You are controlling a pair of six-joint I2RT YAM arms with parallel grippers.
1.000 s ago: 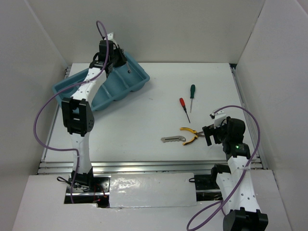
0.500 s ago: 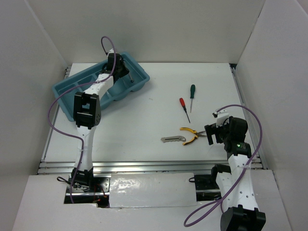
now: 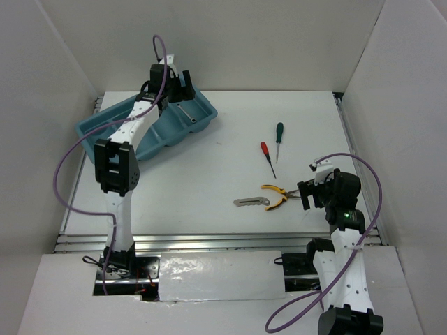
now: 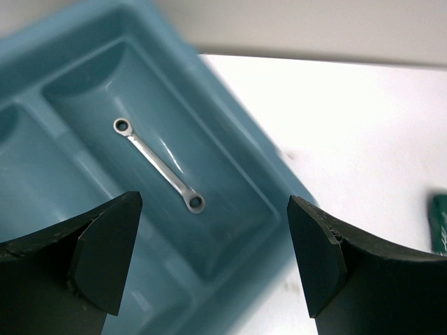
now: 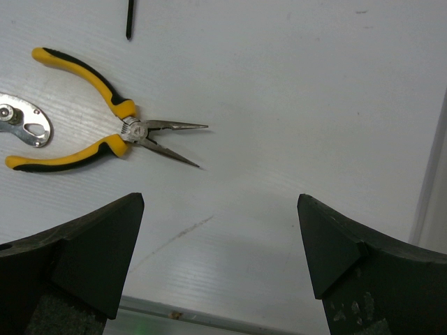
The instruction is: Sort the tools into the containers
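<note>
The light blue tray point(image 3: 89, 130) stands at the back left, its compartments side by side. A thin silver rod point(image 4: 159, 165) with a ring at each end lies loose in the tray's rightmost compartment point(image 3: 187, 114). My left gripper point(image 3: 179, 82) hangs open above that compartment point(image 4: 213, 204), holding nothing. Right of centre on the table lie the green-handled screwdriver point(image 3: 279, 134), the red-handled screwdriver point(image 3: 265, 152), the yellow-handled pliers point(image 3: 275, 197) and the grey folding knife point(image 3: 250, 202). My right gripper point(image 3: 306, 195) is open and empty point(image 5: 220, 201), just right of the pliers point(image 5: 105, 132), whose tips point toward it.
White walls close in the table on the left, back and right. A metal rail point(image 3: 223, 241) runs along the near edge. The knife's end point(image 5: 24, 124) lies beside the pliers' handles. Purple cables loop off both arms.
My left gripper has opened and let go of the silver rod, which now lies in the tray. It has risen slightly above the compartment. The right gripper has barely moved.
</note>
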